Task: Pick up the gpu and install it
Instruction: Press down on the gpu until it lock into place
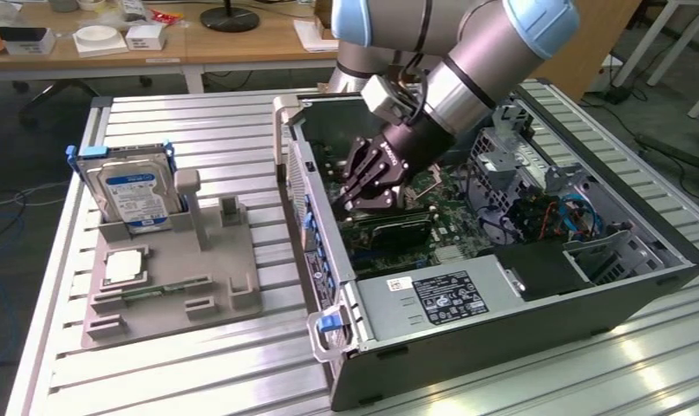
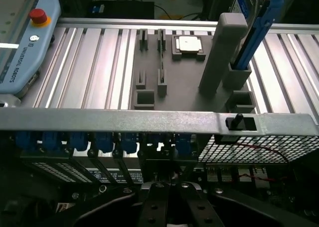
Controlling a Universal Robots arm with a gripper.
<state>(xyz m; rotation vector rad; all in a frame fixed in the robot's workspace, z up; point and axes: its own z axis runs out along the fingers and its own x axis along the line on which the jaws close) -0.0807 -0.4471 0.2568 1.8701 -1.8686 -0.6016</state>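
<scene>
I have the arm reaching down into the open computer case [image 1: 627, 260], which lies on its side on the slatted bench [image 1: 211, 130] so the motherboard [image 1: 442, 217] faces up and can be reached from above. The pincer [image 1: 367, 195] is closed as far as it goes, its dark fingers [image 2: 154, 207] drawn together over the board, close to the case's rear wall with its row of blue slot clips [image 2: 104, 142]. A dark, flat part sits between the fingers and the board; I judge it to be the gpu [image 1: 379, 204], held or being pressed toward its slot, though I cannot make out its outline for certain. Beside the case, the grey parts tray [image 1: 170, 286] keeps each component upright or seated for a clean grab: the hard drive [image 1: 135, 195] stands in its cradle, a processor [image 1: 127, 267] lies in its recess, and a memory stick [image 1: 165, 288] rests in its groove.
</scene>
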